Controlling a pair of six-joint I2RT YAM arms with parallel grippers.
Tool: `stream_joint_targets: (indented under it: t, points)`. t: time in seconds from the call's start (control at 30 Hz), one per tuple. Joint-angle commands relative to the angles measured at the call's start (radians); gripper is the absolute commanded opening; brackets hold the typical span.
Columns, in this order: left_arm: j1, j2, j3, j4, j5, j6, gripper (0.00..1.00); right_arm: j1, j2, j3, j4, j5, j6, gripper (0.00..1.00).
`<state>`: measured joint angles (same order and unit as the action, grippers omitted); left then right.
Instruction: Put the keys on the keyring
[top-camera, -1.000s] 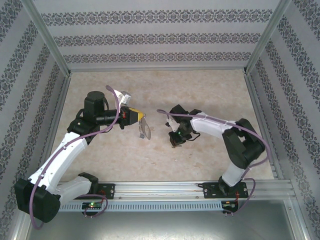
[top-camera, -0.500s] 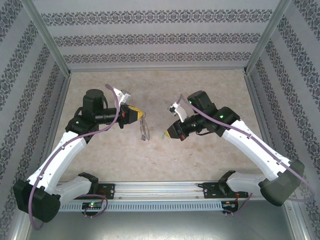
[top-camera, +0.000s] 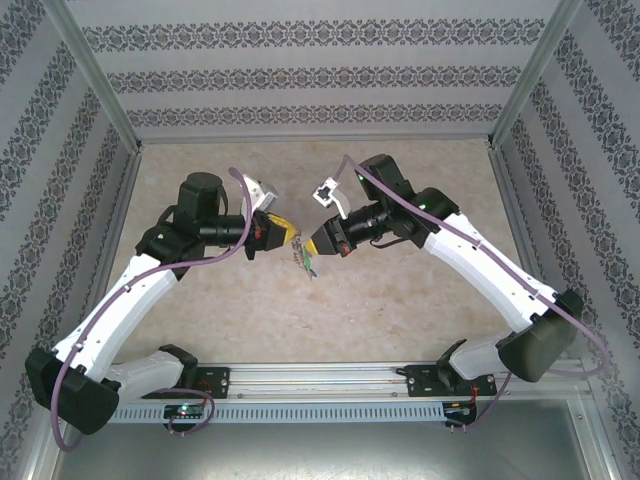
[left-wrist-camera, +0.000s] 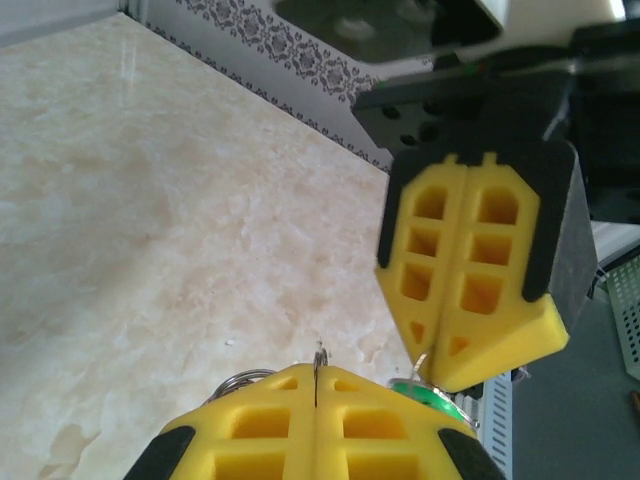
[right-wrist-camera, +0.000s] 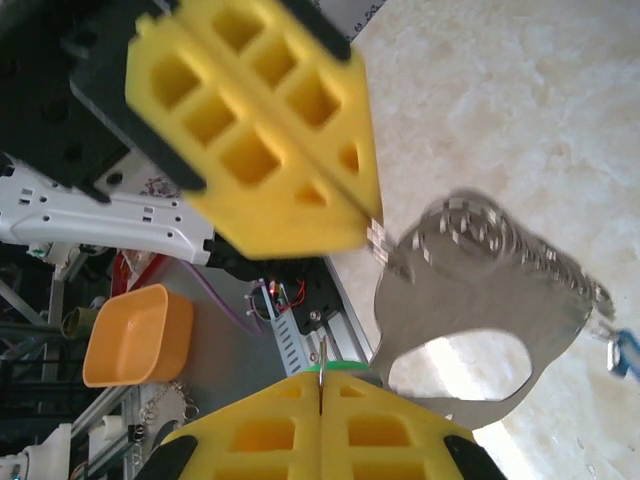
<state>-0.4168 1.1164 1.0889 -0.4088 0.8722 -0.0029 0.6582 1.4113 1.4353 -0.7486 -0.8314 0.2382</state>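
Above the table (top-camera: 400, 310): left gripper (top-camera: 288, 232) and right gripper (top-camera: 313, 245) nearly tip to tip. Left: jaws closed, grips the keyring (right-wrist-camera: 440, 300) by its upper edge; hangs free below, rings bunched along the top, blue tag (right-wrist-camera: 622, 352) at the far end. Right: jaws closed, pinches the key (right-wrist-camera: 321, 352), green tag (left-wrist-camera: 425, 393) at the fingertips, just beside the loop. Contact between them: cannot tell.

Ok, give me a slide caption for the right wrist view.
Shut right pincer holds the green-tagged key close to the grey keyring gripped by the shut left pincer, over the marbled table.
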Motion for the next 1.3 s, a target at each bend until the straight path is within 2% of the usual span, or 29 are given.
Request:
stream_joint_targets:
  t: [0.0,0.33,0.73,1.27]
  points:
    - [-0.016,0.002,0.03,-0.019,-0.004,0.038,0.0,-0.011,0.015,0.051,-0.008,-0.01,0.018,0.0]
    - [-0.02,0.015,0.039,-0.046,0.012,0.065,0.0,-0.016,0.059,0.079,-0.038,-0.013,0.006,0.0]
    - [-0.02,0.014,0.045,-0.069,0.018,0.083,0.0,-0.016,0.102,0.116,-0.066,0.054,0.002,0.0]
    - [-0.02,-0.003,0.034,-0.081,0.008,0.087,0.0,-0.011,0.079,0.094,0.027,0.058,0.048,0.0]
